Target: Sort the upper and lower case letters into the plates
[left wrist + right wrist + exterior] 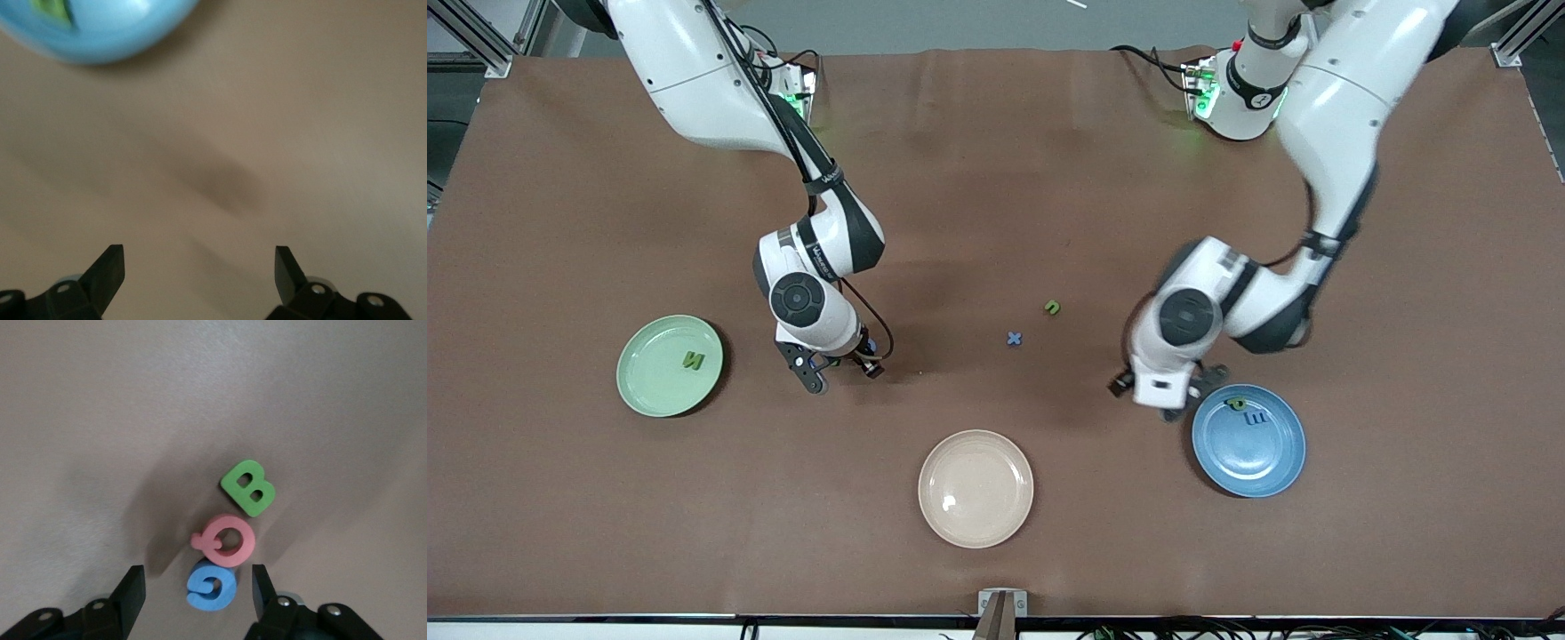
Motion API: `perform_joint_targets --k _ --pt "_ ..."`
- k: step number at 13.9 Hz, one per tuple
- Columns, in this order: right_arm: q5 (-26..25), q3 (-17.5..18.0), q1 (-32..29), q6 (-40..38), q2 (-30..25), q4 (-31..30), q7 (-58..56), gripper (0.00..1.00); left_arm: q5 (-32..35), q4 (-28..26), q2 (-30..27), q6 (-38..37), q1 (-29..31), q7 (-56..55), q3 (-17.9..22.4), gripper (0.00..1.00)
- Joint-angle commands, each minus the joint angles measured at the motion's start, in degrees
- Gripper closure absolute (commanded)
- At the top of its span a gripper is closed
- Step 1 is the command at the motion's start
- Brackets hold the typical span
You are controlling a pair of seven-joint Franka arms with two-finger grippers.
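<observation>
Brown mat (pixel 996 178) covers the whole tabletop, matte, with faint creases running from the edge nearest the arm bases. Grey floor strip (pixel 960 22) shows above that edge. Aluminium frame struts (pixel 480 40) stand at both top corners. A small metal bracket (pixel 1001 606) sits at the middle of the table's near edge. Light even, overhead; shadows soft.

Under the right gripper (pixel 198 590) lie a green B (pixel 248 488), a pink Q (pixel 227 540) and a blue G (pixel 211 585) on the brown table (pixel 996 178). Near the left gripper (pixel 199 267) sits the blue plate (pixel 1249 442). The other plates are mint green (pixel 670 365) and cream-beige (pixel 975 488).
</observation>
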Motion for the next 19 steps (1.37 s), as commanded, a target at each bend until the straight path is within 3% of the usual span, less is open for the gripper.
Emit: perform_joint_targets --k 1,4,10,13,16,17,19 --pt "0.3 -0.3 0.4 0.6 0.0 -1.5 0.8 0.33 -0.2 -2.9 -1.1 2.3 -5.5 -9.8 -0.4 0.1" --pt "0.3 -0.3 0.5 0.6 0.0 -1.6 0.8 0.42 0.3 -8.2 -1.4 10.5 -8.5 -20.1 -1.0 0.18" --pt "0.3 -0.3 1.6 0.7 0.0 -1.6 0.8 0.64 0.7 -11.6 -1.2 12.5 -9.7 -22.1 -0.9 0.25" --pt "0.3 -0.3 2.6 0.7 0.0 -1.5 0.8 0.76 0.7 -11.8 -0.7 13.8 -10.1 -22.1 -0.9 0.34" --pt "0.2 -0.3 2.8 -0.1 -0.4 -0.4 0.1 0.8 0.8 -12.7 -0.7 13.9 -10.0 -22.1 -0.9 0.41" --pt "0.1 -0.4 2.3 -1.1 -1.2 0.3 -0.2 0.81 0.8 -12.6 -0.6 14.0 -10.1 -22.1 -0.9 0.42" --pt "-0.6 -0.9 0.3 -10.6 -4.8 3.3 -5.0 0.82 0.8 -12.6 -0.4 14.0 -10.1 -22.1 -0.9 0.5"
